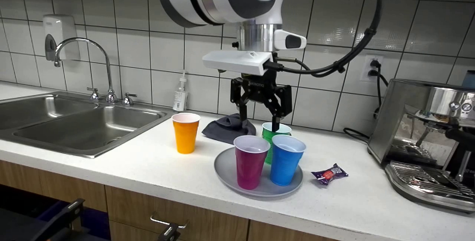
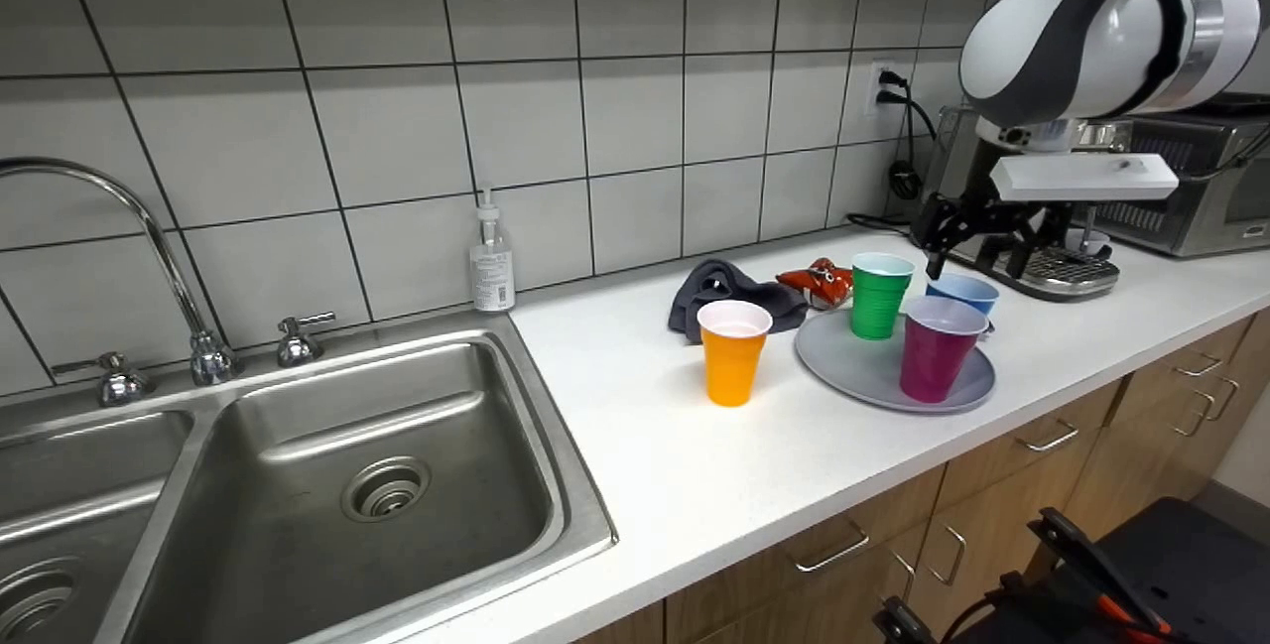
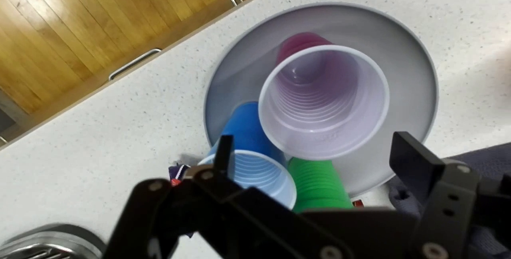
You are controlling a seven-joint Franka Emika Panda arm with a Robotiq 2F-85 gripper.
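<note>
The gripper (image 1: 259,121) was spread wide (with nothing in it), and just below it the green cup (image 2: 874,307), blue cup (image 1: 286,165) and purple cup (image 1: 250,168) stood up straight on the gray plate (image 1: 224,170), with the orange cup (image 1: 185,135) farther off

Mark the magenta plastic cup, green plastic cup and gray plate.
Magenta plastic cup (image 1: 251,163), in an exterior view: outer wall.
Green plastic cup (image 2: 879,301), in an exterior view: outer wall.
Gray plate (image 3: 411,75), in the wrist view: bare upper surface.
</note>
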